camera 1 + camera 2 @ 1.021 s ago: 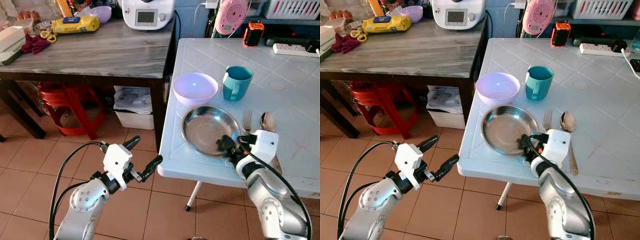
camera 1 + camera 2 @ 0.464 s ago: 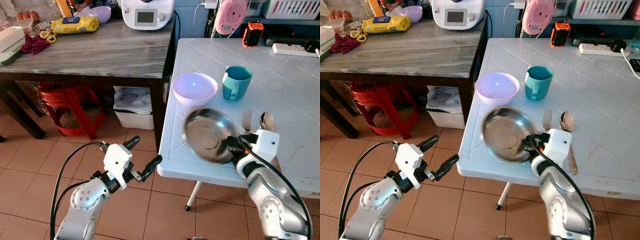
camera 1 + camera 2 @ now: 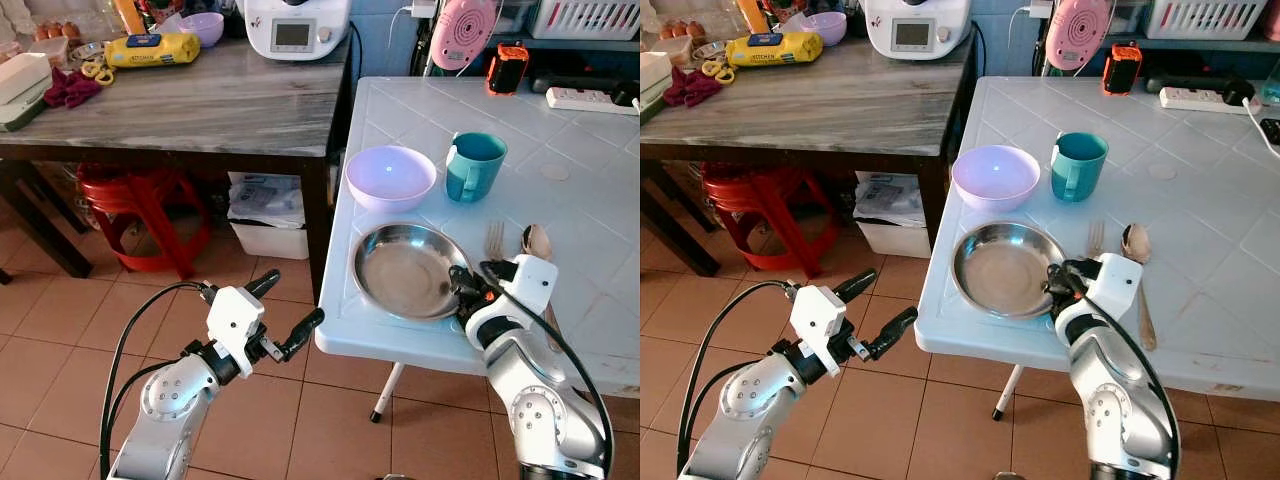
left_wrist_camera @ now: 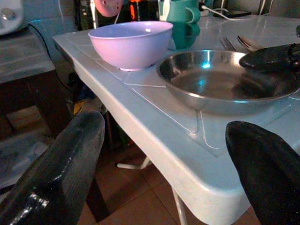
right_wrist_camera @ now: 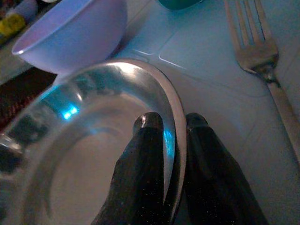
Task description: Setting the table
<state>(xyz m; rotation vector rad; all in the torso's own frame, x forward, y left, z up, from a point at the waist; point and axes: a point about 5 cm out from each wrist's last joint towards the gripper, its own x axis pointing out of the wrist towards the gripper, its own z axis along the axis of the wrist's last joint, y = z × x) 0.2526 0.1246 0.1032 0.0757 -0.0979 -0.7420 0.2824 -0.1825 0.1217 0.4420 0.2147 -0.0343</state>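
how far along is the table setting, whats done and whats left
Done: purple bowl, teal mug, fork and spoon already sit on the white table. In hand: the right gripper pinches the steel plate's rim, plate flat near the table's front edge. Left: release it, perhaps straighten the cutlery. The left gripper is open over the floor.

The white tiled table (image 3: 600,180) fills the right of the frame. On it lie a steel plate (image 3: 405,270) near the lower edge, a lilac bowl (image 3: 390,177) and teal mug (image 3: 472,165) above it, and a fork (image 3: 494,240) and spoon (image 3: 536,243) at right.
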